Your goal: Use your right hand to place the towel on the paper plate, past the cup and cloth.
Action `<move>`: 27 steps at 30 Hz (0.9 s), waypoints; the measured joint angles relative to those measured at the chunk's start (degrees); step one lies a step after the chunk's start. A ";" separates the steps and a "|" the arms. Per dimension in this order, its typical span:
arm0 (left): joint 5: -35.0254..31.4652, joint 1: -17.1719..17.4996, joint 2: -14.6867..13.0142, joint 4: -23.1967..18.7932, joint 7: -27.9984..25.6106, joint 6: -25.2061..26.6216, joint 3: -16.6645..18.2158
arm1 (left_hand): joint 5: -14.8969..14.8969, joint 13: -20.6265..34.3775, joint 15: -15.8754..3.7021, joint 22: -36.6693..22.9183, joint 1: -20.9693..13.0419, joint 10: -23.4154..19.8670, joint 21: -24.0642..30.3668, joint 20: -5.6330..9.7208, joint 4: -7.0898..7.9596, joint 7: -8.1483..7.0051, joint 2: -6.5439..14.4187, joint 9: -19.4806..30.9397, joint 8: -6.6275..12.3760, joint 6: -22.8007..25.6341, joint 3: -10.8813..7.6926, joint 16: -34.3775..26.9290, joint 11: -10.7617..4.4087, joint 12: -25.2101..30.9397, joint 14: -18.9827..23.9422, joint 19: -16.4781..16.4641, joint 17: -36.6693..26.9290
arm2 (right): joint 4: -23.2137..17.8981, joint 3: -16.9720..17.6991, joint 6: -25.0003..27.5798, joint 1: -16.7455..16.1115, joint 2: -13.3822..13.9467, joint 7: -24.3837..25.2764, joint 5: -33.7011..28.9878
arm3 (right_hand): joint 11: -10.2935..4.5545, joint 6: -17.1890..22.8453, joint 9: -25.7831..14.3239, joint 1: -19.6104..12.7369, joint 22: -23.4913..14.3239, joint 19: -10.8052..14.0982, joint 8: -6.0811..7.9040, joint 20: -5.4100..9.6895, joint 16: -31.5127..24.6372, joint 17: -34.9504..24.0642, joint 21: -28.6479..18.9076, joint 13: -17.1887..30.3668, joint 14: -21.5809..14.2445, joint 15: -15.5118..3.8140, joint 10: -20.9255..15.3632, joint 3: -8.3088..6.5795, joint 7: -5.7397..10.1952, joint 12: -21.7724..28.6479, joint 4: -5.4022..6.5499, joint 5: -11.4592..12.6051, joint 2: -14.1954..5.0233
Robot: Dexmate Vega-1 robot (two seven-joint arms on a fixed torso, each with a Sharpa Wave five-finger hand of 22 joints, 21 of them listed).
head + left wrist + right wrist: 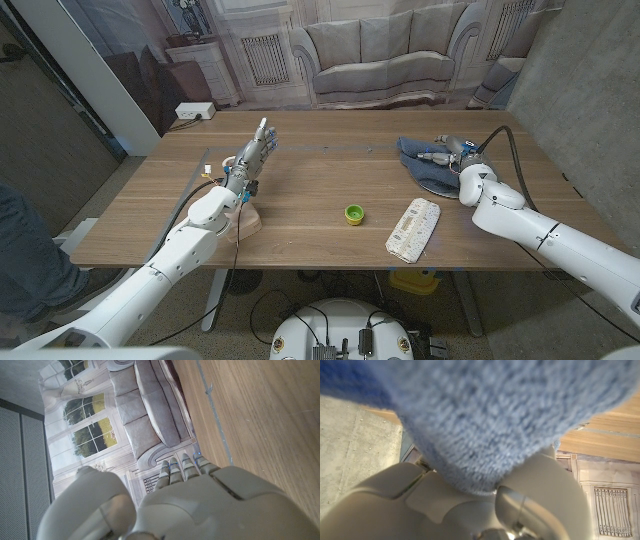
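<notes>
Right hand (458, 157) part open at blue fluffy terry towel (420, 160) at far right of table; soft, light, floppy, likely to sag, so bunch grip mid-fold advised.

Towel (425, 163) far right, cloth (414, 228) nearer, cup (354, 213) left of cloth.

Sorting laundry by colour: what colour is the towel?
Blue towel; clearest in the right wrist view.
</notes>
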State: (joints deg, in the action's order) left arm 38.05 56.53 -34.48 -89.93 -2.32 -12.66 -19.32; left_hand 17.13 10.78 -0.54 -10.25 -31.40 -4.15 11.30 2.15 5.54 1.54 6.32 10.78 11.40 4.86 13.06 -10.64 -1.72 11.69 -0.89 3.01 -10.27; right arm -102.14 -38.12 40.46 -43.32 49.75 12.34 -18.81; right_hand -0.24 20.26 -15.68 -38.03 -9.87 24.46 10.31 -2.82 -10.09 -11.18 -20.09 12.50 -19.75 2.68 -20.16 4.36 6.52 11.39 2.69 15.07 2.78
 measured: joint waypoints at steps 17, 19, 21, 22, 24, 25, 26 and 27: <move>0.13 0.26 -0.22 -0.01 0.13 -0.13 0.21 | 0.00 0.00 0.00 0.00 0.00 0.00 0.00 0.00 0.00 0.00 0.00 0.00 0.00 0.00 0.00 0.00 0.00 0.00 0.00 0.00 0.00 | -2.36 0.66 -0.29 -0.28 1.60 -2.26 1.38 | 2.28 -3.90 1.09 4.73 -0.01 -1.81 0.00 -4.28 0.00 0.26 2.96 -0.27 3.05 2.23 3.83 3.00 -0.68 0.00 1.74 1.33 1.83; 0.15 0.27 -0.23 -0.02 0.13 -0.15 0.23 | 0.00 0.00 0.00 0.00 0.00 0.00 0.00 0.00 0.00 0.00 0.00 0.00 0.00 0.00 0.00 0.00 0.00 0.00 0.00 0.00 0.00 | -2.59 0.69 -0.20 -0.28 1.72 -2.40 1.39 | 2.28 -3.90 1.32 4.93 -0.01 -1.81 0.00 -4.28 0.00 0.26 2.96 -0.27 3.15 2.32 3.83 3.15 -0.68 0.00 1.89 1.70 1.95; 0.16 0.29 -0.23 -0.03 0.14 -0.15 0.24 | 0.00 0.00 0.00 0.00 0.00 0.00 0.00 0.00 0.00 0.00 0.00 0.00 0.00 0.00 0.00 0.00 0.00 0.00 0.00 0.00 0.00 | -2.89 0.76 -0.12 -0.26 1.88 -2.54 1.40 | 2.28 -4.12 1.32 5.00 -0.01 -1.81 0.00 -4.28 0.00 0.26 2.96 -0.27 3.15 2.32 3.83 3.16 -0.90 0.00 1.90 1.77 2.02; 0.17 0.32 -0.24 -0.03 0.14 -0.16 0.26 | 0.00 0.00 0.00 0.00 0.00 0.00 0.00 0.00 0.00 0.00 0.00 0.00 0.00 0.00 -0.01 0.00 0.00 0.00 0.00 0.00 0.00 | -3.03 0.80 -0.08 -0.25 1.94 -2.66 1.42 | 2.28 -4.20 1.32 5.00 -0.01 -1.81 0.00 -4.28 0.00 0.26 2.96 -0.27 3.15 2.32 3.82 3.16 -0.98 0.00 1.90 1.77 2.02; 0.17 0.37 -0.25 -0.05 0.14 -0.16 0.28 | 0.00 0.00 0.00 0.00 0.00 0.00 0.00 0.00 0.00 0.00 0.00 0.00 0.00 0.00 -0.01 0.00 0.00 0.00 0.00 0.00 0.00 | -3.22 0.86 -0.05 -0.23 2.03 -2.76 1.44 | 2.51 -4.20 1.32 4.99 -0.01 -1.67 0.00 -4.42 0.00 0.26 2.96 -0.27 3.15 2.32 4.05 3.16 -0.99 0.00 1.89 1.77 2.02; 0.18 0.38 -0.26 -0.06 0.14 -0.16 0.29 | 0.00 0.00 0.00 0.00 0.00 0.00 0.00 0.00 0.00 0.00 0.00 0.00 0.00 0.00 -0.01 0.00 0.00 0.00 0.00 0.00 0.00 | -3.37 0.92 -0.05 -0.21 2.09 -2.79 1.44 | 2.61 -4.20 1.32 4.99 -0.01 -1.61 0.00 -4.48 0.00 0.31 2.96 -0.26 3.15 2.32 4.11 3.16 -0.99 0.00 1.90 1.77 2.02; 0.18 0.38 -0.26 -0.06 0.14 -0.17 0.29 | 0.00 0.00 0.00 0.00 0.00 0.00 0.00 0.00 0.00 0.00 0.00 0.00 0.00 0.00 -0.01 0.00 0.00 0.00 0.00 0.00 0.00 | -3.42 0.94 -0.05 -0.20 2.12 -2.79 1.44 | 2.82 -4.20 1.32 4.99 -0.01 -1.61 0.00 -4.48 0.00 0.45 2.96 -0.26 3.15 2.32 3.90 3.32 -0.99 0.00 2.05 1.77 2.02; 0.19 0.44 -0.29 -0.12 0.14 -0.17 0.35 | 0.00 0.00 0.00 0.00 0.00 0.00 0.00 0.00 0.00 0.00 0.00 0.00 0.00 0.00 -0.01 0.00 0.00 0.00 0.00 0.00 0.00 | -3.62 0.98 0.03 -0.18 2.18 -2.87 1.44 | 2.82 -4.20 1.32 5.00 -0.01 -1.61 0.00 -4.48 0.00 0.52 2.96 -0.26 3.15 2.32 3.91 3.32 -0.99 0.00 2.06 1.77 2.03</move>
State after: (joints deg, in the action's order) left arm 38.24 56.97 -34.77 -90.04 -2.17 -12.83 -18.97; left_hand 17.13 10.79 -0.54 -10.25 -31.40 -4.15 11.30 2.15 5.55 1.54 6.32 10.78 11.40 4.86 13.05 -10.64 -1.72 11.69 -0.89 3.01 -10.27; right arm -105.76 -37.14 40.49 -43.50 51.93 9.47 -17.36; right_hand 2.57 16.05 -14.36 -33.03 -9.88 22.86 10.31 -7.30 -10.09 -10.65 -17.13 12.23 -16.60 5.00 -16.25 7.68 5.53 11.40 4.75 16.84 4.81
